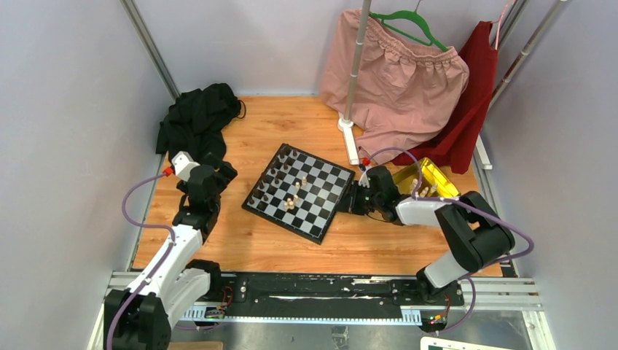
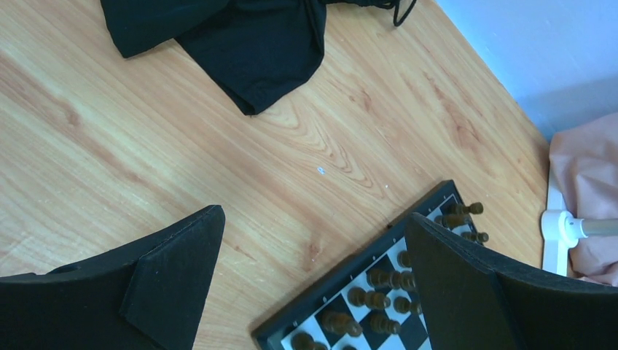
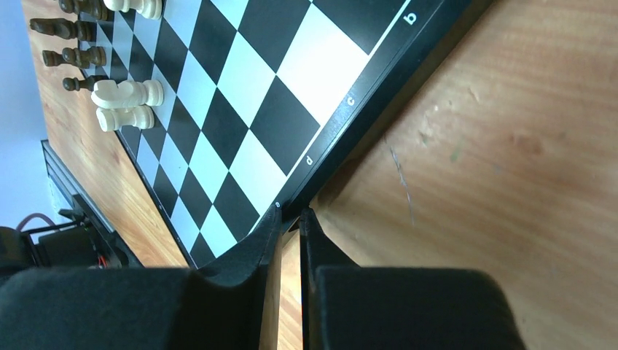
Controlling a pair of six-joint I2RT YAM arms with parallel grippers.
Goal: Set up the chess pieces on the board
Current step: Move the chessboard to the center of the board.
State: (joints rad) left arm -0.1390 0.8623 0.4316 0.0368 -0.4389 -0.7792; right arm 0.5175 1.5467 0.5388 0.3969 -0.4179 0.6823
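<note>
- The chess pieces (image 1: 291,191) are too small from overhead to tell one kind from another. I can only make out dark ones crowded along the board's far-left edge and a few cream ones nearer the middle.
- The left wrist view cuts the board (image 2: 342,310) off to one corner, and its own finger (image 2: 474,292) covers part of the dark pieces (image 2: 379,281).
- The right arm's forearm hides much of the yellow tray (image 1: 430,177) behind it.
- In the right wrist view the fingertips meet the board's (image 3: 240,109) dark lettered border. I cannot tell whether they touch it or sit just short.
- The left arm reaches up from its base and bends at the elbow. The left gripper (image 2: 313,216) hangs above bare wood just left of the board, its fingers spread wide and holding nothing.
- The right arm folds back at the elbow and stretches leftward, low over the table (image 1: 379,244). The right gripper (image 3: 290,214) is at the board's right-hand edge, its fingers drawn together to a thin slit with nothing seen between them.
- The board (image 1: 321,200) lies flat mid-table, between the two grippers. It is square and turned like a diamond, with one corner toward the arms' bases.
- The dark row runs along the edge nearest the black cloth (image 1: 195,120).
- Two cream pieces (image 3: 125,103) stand side by side a few squares in from it.
</note>
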